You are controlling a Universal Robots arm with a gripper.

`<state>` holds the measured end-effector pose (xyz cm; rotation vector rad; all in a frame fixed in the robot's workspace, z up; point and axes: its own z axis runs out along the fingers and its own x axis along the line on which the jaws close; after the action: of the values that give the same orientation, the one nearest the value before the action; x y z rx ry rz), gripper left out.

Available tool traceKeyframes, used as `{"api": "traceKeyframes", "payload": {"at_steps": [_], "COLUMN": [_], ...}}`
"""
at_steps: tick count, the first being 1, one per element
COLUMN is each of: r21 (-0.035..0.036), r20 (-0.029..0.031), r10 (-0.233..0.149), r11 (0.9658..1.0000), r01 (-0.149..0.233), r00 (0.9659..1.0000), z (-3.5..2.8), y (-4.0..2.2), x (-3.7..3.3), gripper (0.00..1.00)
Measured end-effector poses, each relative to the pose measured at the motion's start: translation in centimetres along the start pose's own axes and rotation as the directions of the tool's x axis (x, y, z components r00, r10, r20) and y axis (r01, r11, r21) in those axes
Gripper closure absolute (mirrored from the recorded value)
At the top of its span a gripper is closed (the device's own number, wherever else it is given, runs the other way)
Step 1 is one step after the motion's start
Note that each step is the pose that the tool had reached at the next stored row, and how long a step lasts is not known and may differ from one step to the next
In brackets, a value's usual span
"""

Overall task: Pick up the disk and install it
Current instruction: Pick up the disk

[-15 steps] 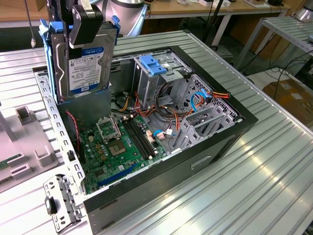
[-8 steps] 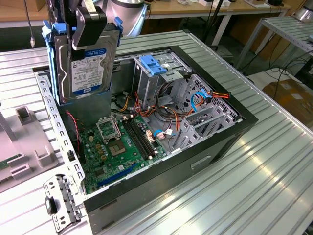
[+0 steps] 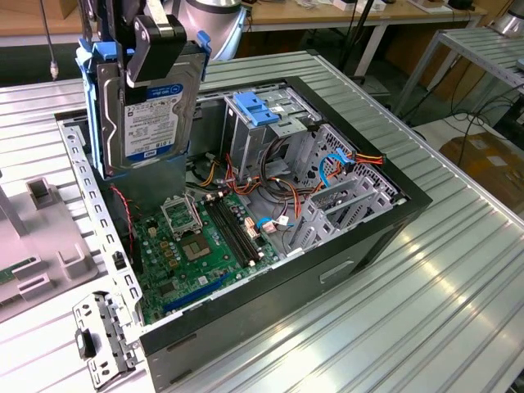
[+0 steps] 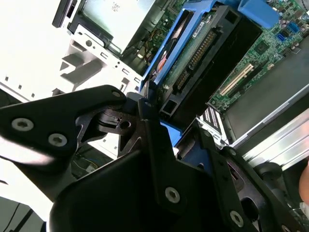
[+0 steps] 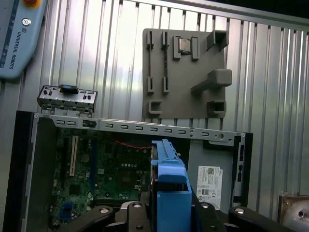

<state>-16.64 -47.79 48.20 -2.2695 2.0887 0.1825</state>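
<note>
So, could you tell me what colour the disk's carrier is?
Bright blue; the carrier edging the disk shows best in the exterior view.

The disk (image 3: 176, 98) carries a white label (image 3: 147, 123) with a blue band; its fine print is too small to read. A white sticker (image 5: 208, 181) on the grey power supply box (image 5: 198, 154) is equally illegible. Lettering runs along a pale teach pendant (image 5: 14, 43).

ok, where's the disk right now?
In the exterior view's upper left, the disk is held upright in the gripper, above the left part of the open computer case, with the drive cage to its right in that view.
</note>
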Motion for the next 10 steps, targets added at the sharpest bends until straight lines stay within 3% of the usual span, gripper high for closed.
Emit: {"api": "traceKeyframes", "payload": {"at_steps": [10], "r21": [0.0000], "r20": [0.0000], "r10": [0.000], "r11": [1.0000], "r01": [0.000], "r00": [1.0000], "z": [-0.11], "y": [-0.30], "x": [0.83], "gripper": [0.63]}}
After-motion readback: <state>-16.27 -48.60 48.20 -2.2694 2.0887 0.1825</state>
